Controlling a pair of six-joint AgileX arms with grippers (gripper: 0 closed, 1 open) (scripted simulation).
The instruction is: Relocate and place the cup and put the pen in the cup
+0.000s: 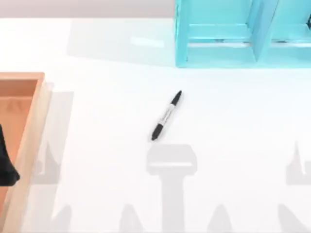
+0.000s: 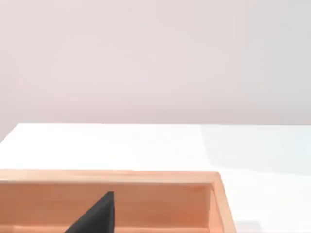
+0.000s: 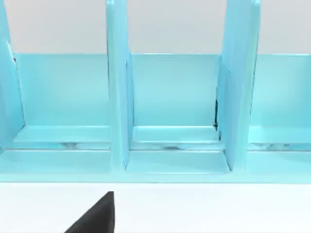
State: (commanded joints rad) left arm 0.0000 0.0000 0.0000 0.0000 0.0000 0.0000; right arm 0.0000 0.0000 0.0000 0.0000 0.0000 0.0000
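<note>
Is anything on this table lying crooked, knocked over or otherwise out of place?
Only mildly: the pen lies flat and slanted on the bare white table, away from the turquoise shelf unit at the back right and the wooden tray at the left edge. Nothing looks spilled or damaged.

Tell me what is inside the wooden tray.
The left gripper hangs inside the tray over bare wood. It hides the floor beneath; the tray's left part is cut off. The right gripper faces the shelf.
</note>
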